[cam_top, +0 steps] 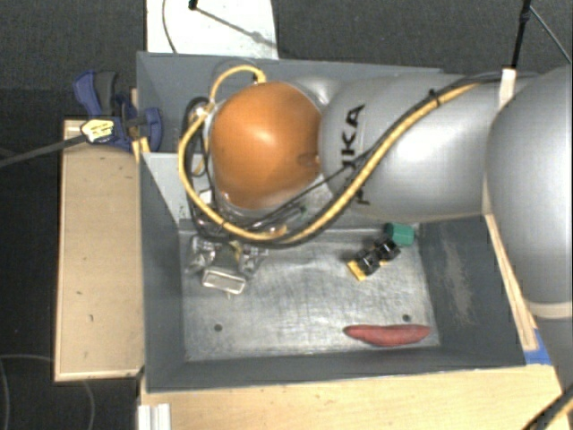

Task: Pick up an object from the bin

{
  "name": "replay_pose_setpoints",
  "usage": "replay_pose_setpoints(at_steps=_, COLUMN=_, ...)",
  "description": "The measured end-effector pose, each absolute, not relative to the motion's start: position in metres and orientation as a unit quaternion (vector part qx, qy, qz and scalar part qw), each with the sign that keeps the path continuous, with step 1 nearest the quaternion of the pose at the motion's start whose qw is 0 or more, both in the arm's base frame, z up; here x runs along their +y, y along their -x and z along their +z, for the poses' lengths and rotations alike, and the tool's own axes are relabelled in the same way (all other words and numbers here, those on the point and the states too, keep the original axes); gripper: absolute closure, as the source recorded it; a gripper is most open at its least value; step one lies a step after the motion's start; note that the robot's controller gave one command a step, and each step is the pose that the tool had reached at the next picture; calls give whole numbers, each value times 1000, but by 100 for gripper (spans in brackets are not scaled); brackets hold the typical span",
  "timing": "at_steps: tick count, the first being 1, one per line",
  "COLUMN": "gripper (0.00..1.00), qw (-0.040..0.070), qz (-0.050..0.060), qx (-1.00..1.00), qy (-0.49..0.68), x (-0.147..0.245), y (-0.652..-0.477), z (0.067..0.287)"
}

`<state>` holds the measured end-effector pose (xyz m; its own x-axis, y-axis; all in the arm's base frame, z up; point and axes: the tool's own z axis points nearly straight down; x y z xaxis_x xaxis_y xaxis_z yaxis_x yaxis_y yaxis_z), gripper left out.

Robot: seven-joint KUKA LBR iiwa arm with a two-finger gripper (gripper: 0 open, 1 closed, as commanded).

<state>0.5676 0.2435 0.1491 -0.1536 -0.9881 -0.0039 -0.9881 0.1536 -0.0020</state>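
My gripper (222, 258) hangs low over the bin's left side, near the back left corner of the floor, and is partly hidden under the arm's orange cover. A small silvery flat piece (224, 281) shows right below it; I cannot tell whether this is a loose thing or a part of the gripper. To the right, about mid-bin, lies a small black and yellow thing with a green end (380, 251). A long, flat red thing (387, 333) rests near the front right edge of the floor.
The arm reaches in from the right and covers the back of the bin. Yellow cables loop around the orange cover. Bare grey floor spreads between the gripper and the two coloured things.
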Motion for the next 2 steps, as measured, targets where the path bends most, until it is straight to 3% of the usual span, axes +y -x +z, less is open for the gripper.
replay_pose_setpoints(at_steps=2, gripper=100, qw=1, qz=1, qx=762, qy=648, x=243, y=-567, z=170)
